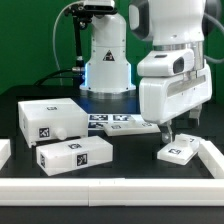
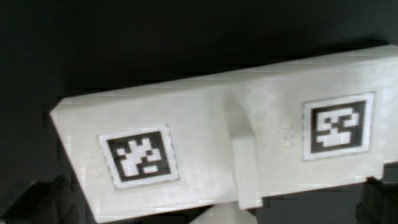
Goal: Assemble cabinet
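Exterior view shows one arm. Its one gripper [image 1: 168, 137] hangs in the right half of the frame, pointing down, just above one small white part [image 1: 183, 153] that lies flat on the black table [image 1: 130, 160]. From this side I cannot tell if the gripper touches the part.

In the wrist view, two dark fingertips [image 2: 45, 205] appear well apart from each other, so the jaws stand wide and hold nothing. This view looks down on the small white part, which carries two square black-and-white tags with one raised ridge between them.

Going outward in the exterior view, one marker board [image 1: 115, 123] lies flat at the centre of the frame, just left of the gripper. It carries several tags, too small to count.

One long white block [image 1: 75, 153] lies in the lower left of the frame, with one tag visible on its top face.

Just behind it, at the middle left, stands the one cabinet [image 1: 48, 117], the largest white box on the table. One tag is visible on its front face. It is near the long white block, but I cannot tell if they touch, and it is well apart from the gripper.

A white border [image 1: 110, 185] runs along the bottom edge, with two more pieces at the left and right edges. One white base [image 1: 108, 65] of the arm stands at the upper centre, behind the marker board.
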Controlling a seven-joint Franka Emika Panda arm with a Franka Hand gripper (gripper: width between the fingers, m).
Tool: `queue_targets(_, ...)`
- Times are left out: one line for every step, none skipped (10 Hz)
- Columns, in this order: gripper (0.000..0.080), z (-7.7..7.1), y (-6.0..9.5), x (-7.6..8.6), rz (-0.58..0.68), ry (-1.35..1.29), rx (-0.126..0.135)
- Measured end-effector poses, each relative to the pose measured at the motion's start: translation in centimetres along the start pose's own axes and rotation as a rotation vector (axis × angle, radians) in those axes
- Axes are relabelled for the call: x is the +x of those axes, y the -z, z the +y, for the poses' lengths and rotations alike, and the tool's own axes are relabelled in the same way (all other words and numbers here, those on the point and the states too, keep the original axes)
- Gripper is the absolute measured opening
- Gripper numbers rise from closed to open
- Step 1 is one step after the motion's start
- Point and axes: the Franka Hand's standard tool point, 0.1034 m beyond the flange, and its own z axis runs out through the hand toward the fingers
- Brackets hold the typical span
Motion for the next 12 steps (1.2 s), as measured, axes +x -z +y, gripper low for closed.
queue_targets(0.0797,-0.7,-0.77,0.0,0.029,0.003,-0.011)
queue_targets(0.0797,-1.06,-1.27,-0.1,0.039,0.006,-0.012)
queue_targets(0.0797,-0.94,-1.2,-0.07,0.039,0.005,-0.013)
queue_targets(0.0797,-0.98,-1.25,-0.1,0.039,0.005,-0.013)
queue_targets(0.0685,-0.98,-1.26,-0.11,0.038,0.005,-0.012)
queue_targets(0.0519,-0.98,-1.27,-0.11,0.038,0.005,-0.012)
queue_targets(0.0519,-0.99,-1.27,-0.12,0.038,0.005,-0.012)
queue_targets(0.0305,-0.99,-1.28,-0.12,0.038,0.005,-0.012)
queue_targets(0.0305,-0.99,-1.28,-0.12,0.038,0.005,-0.012)
queue_targets(0.0112,-0.99,-1.28,-0.12,0.038,0.005,-0.012)
queue_targets(0.0112,-0.99,-1.25,-0.1,0.039,0.006,-0.013)
queue_targets(0.0061,-1.15,-0.73,-0.24,0.028,0.015,-0.01)
